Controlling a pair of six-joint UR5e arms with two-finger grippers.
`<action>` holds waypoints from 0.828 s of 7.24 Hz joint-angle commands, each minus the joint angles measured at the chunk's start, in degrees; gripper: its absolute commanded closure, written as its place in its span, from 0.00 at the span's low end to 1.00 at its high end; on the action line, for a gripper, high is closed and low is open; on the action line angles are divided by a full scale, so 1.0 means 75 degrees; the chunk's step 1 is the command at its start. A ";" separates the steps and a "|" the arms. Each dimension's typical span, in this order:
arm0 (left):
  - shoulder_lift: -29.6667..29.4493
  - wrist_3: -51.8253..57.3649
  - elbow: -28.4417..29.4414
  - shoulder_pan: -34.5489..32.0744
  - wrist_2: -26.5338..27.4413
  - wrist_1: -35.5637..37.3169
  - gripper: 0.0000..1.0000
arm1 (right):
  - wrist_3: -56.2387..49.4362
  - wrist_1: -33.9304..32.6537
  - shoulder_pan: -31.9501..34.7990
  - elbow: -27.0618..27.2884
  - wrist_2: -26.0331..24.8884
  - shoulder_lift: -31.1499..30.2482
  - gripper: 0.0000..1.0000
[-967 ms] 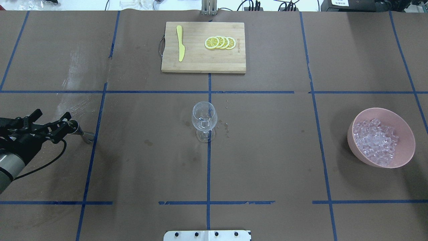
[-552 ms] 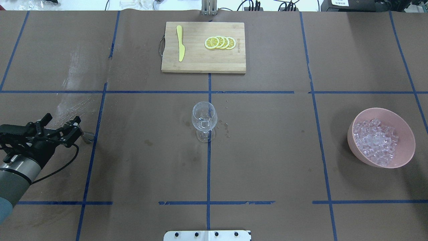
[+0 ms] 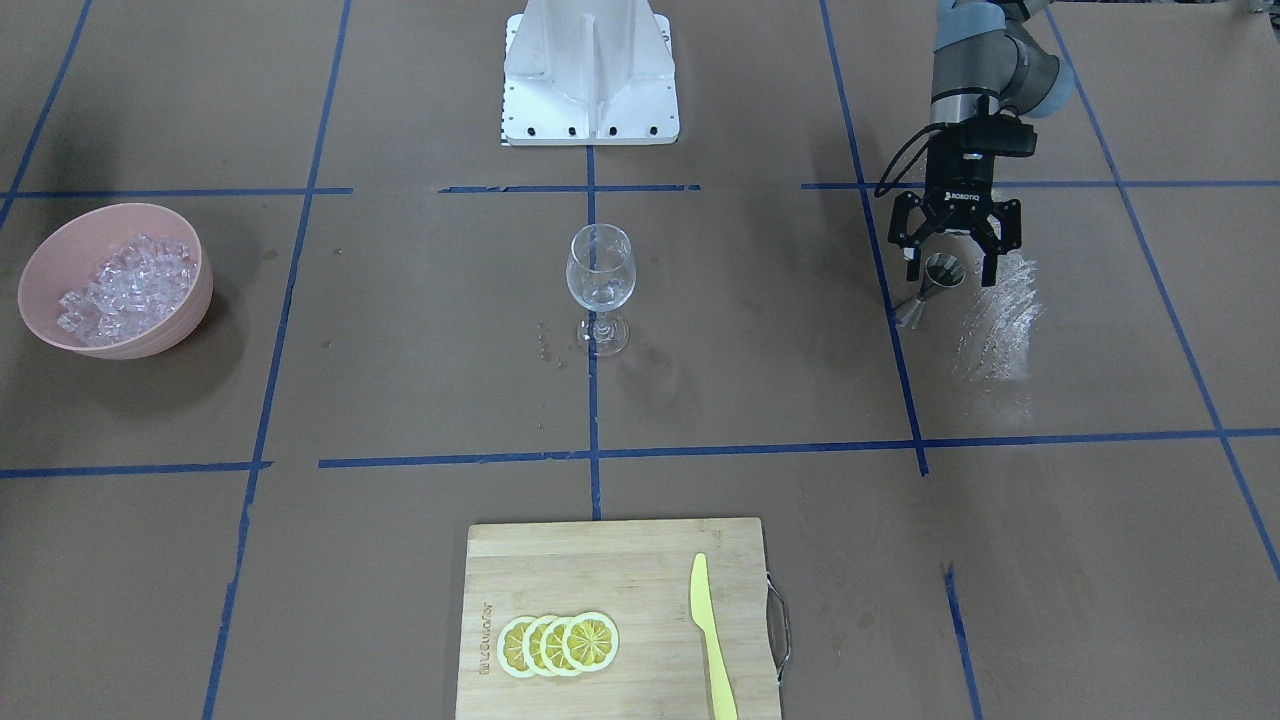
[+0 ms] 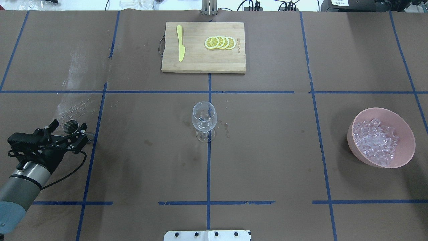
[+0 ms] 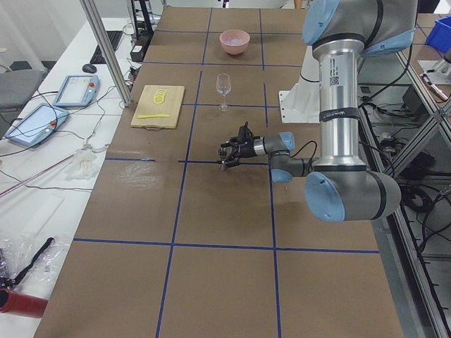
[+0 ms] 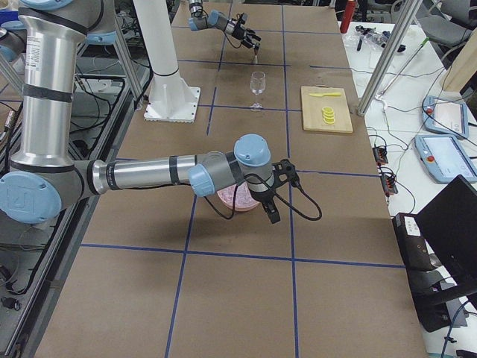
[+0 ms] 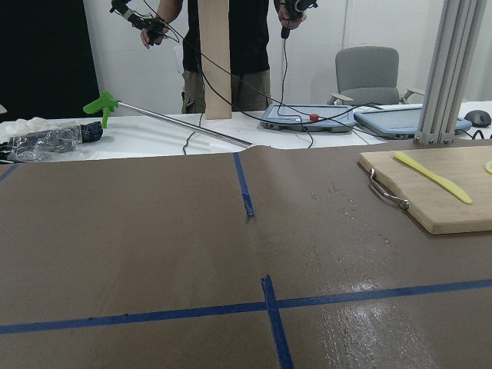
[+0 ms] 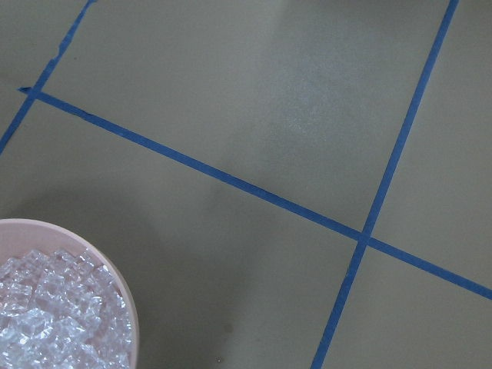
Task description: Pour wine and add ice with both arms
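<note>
The clear stemmed wine glass (image 4: 204, 120) stands upright at the table's middle, and it also shows in the front view (image 3: 599, 280). The ice (image 4: 376, 140) fills a pink bowl (image 4: 406, 134) at the right, also seen in the front view (image 3: 125, 285) and the right wrist view (image 8: 54, 323). My left gripper (image 4: 68, 129) is open at the left, low over the table. A small steel jigger (image 3: 928, 288) stands between its spread fingers, which are apart from it. My right gripper (image 6: 273, 200) shows only in the exterior right view, beside the bowl. It is open.
A wooden cutting board (image 4: 197, 65) at the far side holds a yellow knife (image 4: 180, 43) and lemon slices (image 4: 220, 43). A whitish scuffed patch (image 4: 72, 103) lies just beyond the left gripper. The white pedestal base (image 3: 590, 80) stands at the robot's side.
The left arm has moved lower. The jigger's cup, partly hidden by the gripper before, now shows between the fingertips. Glass and bowl have not moved.
</note>
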 commanded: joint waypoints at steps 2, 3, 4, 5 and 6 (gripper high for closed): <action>-0.0037 -0.0321 0.0370 0.0292 0.0094 -0.0007 0.17 | 0.0000 0.0000 0.0012 -0.0002 0.0000 0.0000 0.00; -0.0165 -0.0519 0.0556 0.0433 0.0094 0.0005 0.29 | 0.0000 0.0000 0.0000 -0.0002 -0.0012 0.0000 0.00; -0.0248 -0.0521 0.0616 0.0457 0.0105 0.0005 0.36 | 0.0000 0.0000 0.0000 -0.0002 -0.0012 0.0000 0.00; -0.0260 -0.0545 0.0698 0.0469 0.0106 0.0005 0.43 | 0.0000 0.0000 0.0000 -0.0002 0.0000 0.0000 0.00; -0.0272 -0.0568 0.0757 0.0481 0.0106 0.0005 0.43 | 0.0000 0.0000 0.0000 0.0009 -0.0012 0.0000 0.00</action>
